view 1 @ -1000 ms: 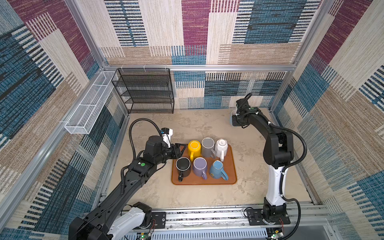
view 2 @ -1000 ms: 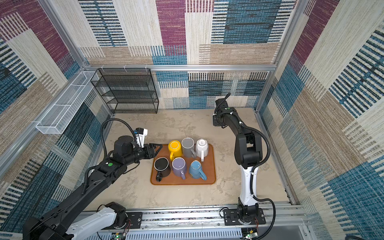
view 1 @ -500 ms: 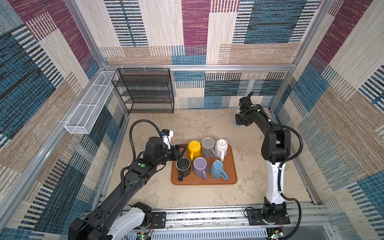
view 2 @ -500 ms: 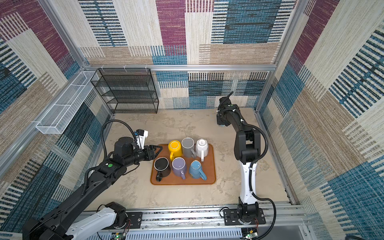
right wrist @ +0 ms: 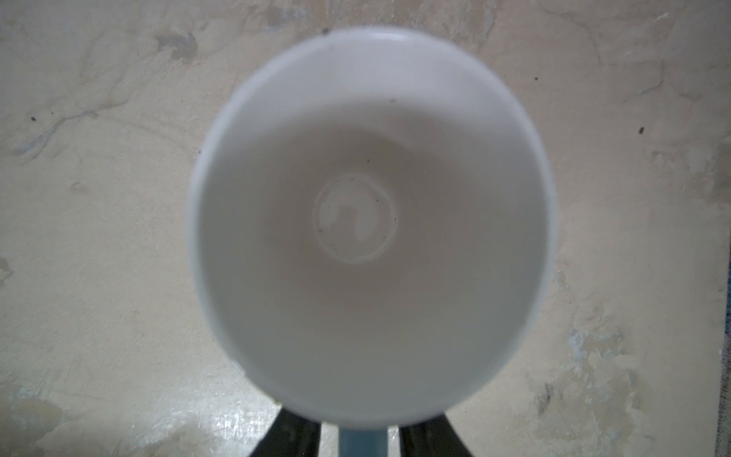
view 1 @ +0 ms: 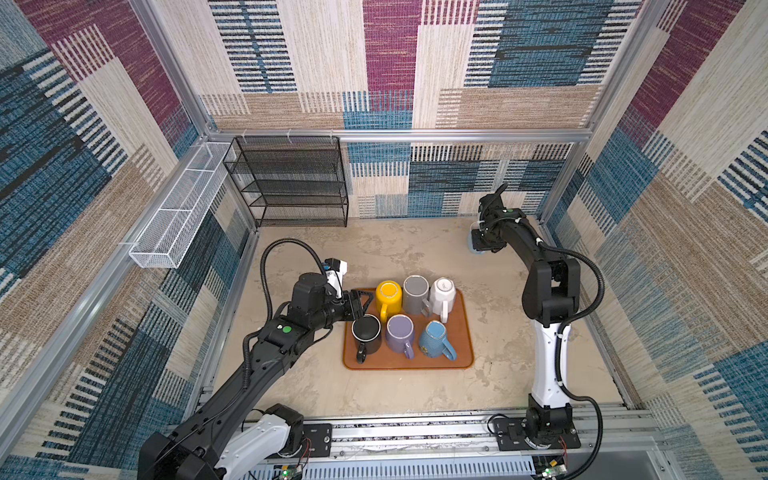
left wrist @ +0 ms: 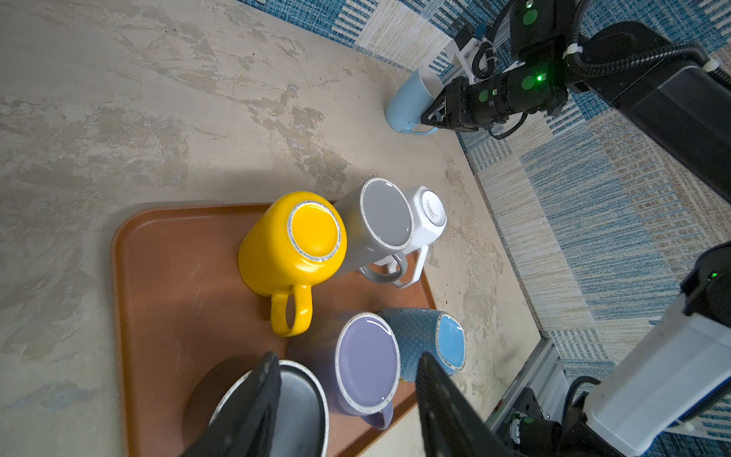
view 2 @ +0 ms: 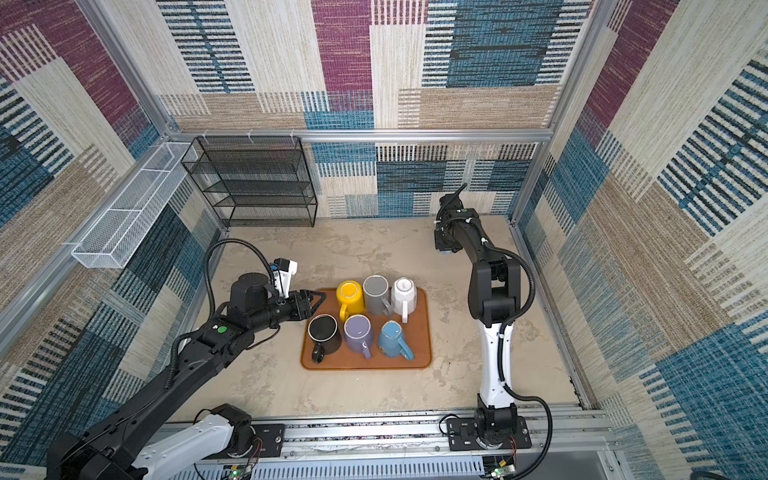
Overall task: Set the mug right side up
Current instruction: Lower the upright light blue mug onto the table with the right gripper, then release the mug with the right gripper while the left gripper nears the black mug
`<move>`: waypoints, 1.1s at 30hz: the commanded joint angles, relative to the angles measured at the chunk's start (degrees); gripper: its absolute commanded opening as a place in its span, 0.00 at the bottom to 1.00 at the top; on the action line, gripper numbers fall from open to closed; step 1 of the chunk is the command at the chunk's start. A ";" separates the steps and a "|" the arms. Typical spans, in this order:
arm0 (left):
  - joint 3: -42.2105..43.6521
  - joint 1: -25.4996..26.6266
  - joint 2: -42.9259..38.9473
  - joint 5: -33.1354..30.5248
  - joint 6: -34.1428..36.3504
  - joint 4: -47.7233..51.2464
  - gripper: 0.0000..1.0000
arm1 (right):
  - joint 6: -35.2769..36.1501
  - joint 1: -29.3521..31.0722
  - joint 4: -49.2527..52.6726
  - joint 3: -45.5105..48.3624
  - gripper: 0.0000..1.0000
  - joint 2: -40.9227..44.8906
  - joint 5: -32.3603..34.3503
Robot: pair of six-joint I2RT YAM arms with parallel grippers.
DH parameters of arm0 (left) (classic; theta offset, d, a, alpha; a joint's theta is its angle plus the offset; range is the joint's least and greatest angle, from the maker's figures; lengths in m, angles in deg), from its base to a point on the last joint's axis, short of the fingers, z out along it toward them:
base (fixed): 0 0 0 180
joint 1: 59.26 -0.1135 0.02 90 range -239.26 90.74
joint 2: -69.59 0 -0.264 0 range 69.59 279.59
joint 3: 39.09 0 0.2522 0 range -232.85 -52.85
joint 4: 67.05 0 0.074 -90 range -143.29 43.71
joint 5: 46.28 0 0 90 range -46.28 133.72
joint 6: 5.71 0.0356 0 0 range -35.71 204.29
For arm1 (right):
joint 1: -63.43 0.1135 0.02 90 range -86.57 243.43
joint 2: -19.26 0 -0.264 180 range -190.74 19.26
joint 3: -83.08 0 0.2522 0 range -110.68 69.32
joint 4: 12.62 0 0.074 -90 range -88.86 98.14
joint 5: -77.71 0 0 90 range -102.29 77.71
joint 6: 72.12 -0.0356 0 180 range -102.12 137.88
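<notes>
The light blue mug (left wrist: 407, 99) stands on the table (view 1: 399, 249), axis vertical and mouth up, well beyond the brown tray (left wrist: 158, 277) at its far right corner. The right gripper (right wrist: 360, 439) is nearer, its jaws parted either side of the handle (left wrist: 415, 131) and clear of it. The left gripper (left wrist: 349, 358), spread and empty, hovers over the tray's black mug (left wrist: 300, 399).
</notes>
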 commanded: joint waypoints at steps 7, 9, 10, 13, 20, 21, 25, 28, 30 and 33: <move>-0.67 -0.04 0.09 -1.00 1.29 0.84 0.57 | -0.48 -0.05 -1.10 1.34 0.45 3.37 -0.80; -0.85 -0.08 0.06 -1.08 1.60 1.06 0.58 | -0.51 -0.05 -1.10 1.86 0.45 4.81 -0.55; -0.90 -0.02 0.23 -1.01 1.71 1.34 0.58 | -0.63 -0.05 -1.18 2.25 0.45 5.83 -0.37; -1.26 0.07 0.54 -1.25 1.92 1.97 0.59 | -0.78 -0.05 -2.50 4.68 0.45 9.52 -0.72; -1.54 1.43 1.71 -3.54 2.25 4.63 0.57 | -1.76 0.46 -9.97 15.79 0.44 20.73 -4.97; -1.59 1.85 1.83 -4.20 2.09 5.56 0.56 | -1.84 0.63 -11.18 17.72 0.43 22.19 -5.97; -2.15 4.10 0.53 -7.73 1.93 13.58 0.55 | -2.49 1.62 -16.92 25.82 0.42 28.75 -10.43; -2.56 5.40 -1.52 -11.14 1.80 20.60 0.55 | -3.31 2.04 -19.59 30.50 0.42 31.92 -12.64; -2.73 5.97 -2.79 -12.62 1.05 24.81 0.55 | -4.58 2.38 -20.93 33.02 0.42 33.72 -15.23; -2.48 7.31 -3.97 -13.85 -0.63 28.44 0.54 | -6.11 4.21 -23.75 36.76 0.42 36.36 -17.89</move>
